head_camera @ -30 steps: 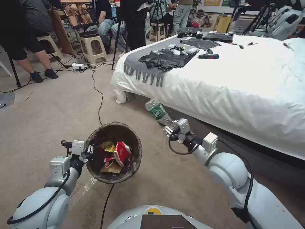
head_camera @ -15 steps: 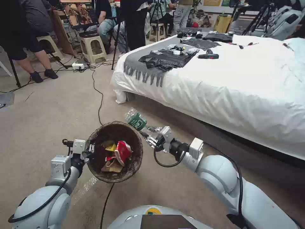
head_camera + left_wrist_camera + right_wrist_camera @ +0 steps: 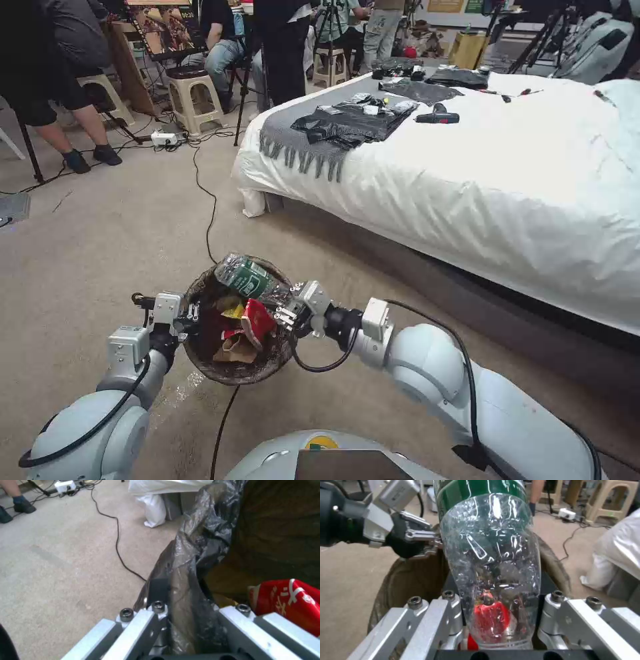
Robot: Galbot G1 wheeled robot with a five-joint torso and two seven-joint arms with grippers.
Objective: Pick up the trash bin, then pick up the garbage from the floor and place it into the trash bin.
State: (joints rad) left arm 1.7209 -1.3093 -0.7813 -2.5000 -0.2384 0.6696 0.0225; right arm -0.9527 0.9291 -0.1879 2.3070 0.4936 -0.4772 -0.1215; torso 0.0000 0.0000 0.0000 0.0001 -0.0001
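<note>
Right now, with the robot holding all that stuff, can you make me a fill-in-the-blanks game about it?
1. The right gripper holds a clear plastic ____ with a green label.
2. The left gripper grips the trash bin by its ____.
3. The carton lying inside the bin is white and ____.
4. Beside the robot stands a bed covered with a ____ sheet.

Missing words: bottle; rim; red; white
</note>
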